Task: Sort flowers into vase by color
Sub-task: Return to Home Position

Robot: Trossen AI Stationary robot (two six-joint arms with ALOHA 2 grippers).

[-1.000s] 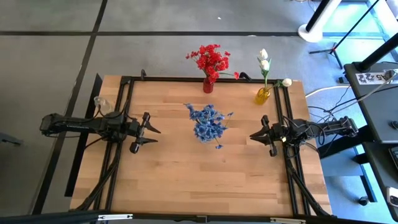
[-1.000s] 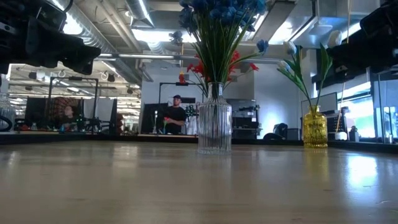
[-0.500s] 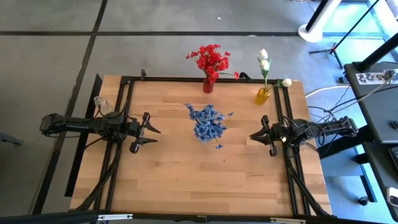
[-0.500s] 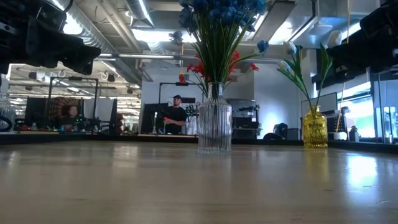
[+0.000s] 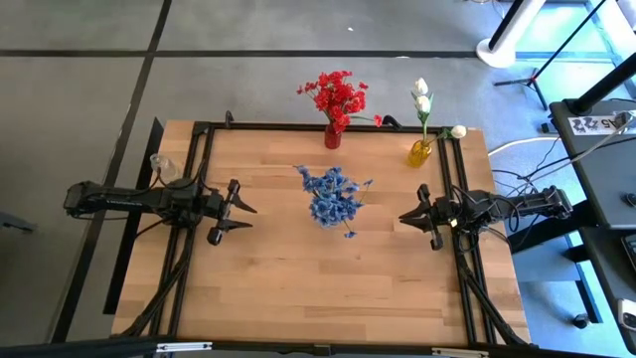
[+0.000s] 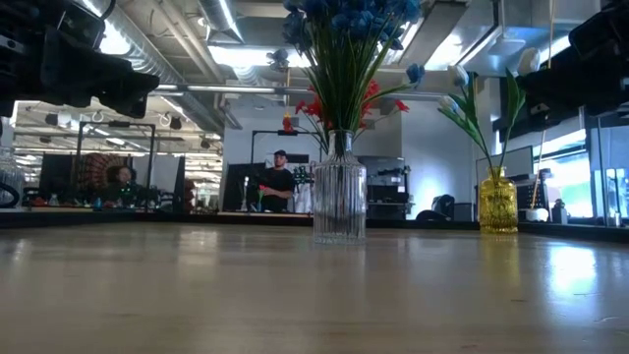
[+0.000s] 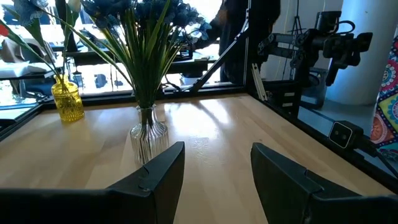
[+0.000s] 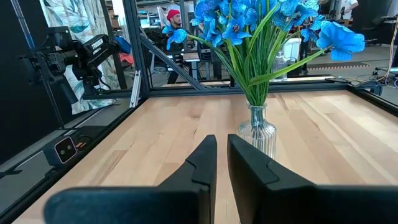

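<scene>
Nothing on the table (image 5: 298, 288) has shifted since the earlier frames: both arms and all the vases sit where they were. Only a person (image 6: 123, 178) seated far back in the room has leaned a little.

Take the transparent vase (image 6: 339, 192) as your mark. It stands near the middle of the table and holds the blue flowers (image 5: 333, 196), whose green stems fan out above its ribbed neck. Behind it, at the far edge, the red vase (image 5: 333, 137) holds the red flowers (image 5: 338, 94). To the right of that one, near the far right corner, the yellow vase (image 5: 419, 153) holds the white flowers (image 5: 422, 96), with one bud drooping off to the right.

Your left gripper (image 5: 238, 214) hangs to the left of the transparent vase, well apart from it, fingers partly open and holding nothing. Your right gripper (image 5: 402, 216) hangs to its right, nearer but still apart, fingers drawn almost together with only a slit between them, also holding nothing.

Bare wood runs from the transparent vase to the near edge, and on each side as far as the gripper there. Black frame rails (image 5: 199, 127) line the table's left, right and far edges. Another person (image 6: 278, 182) stands far behind the vase.
</scene>
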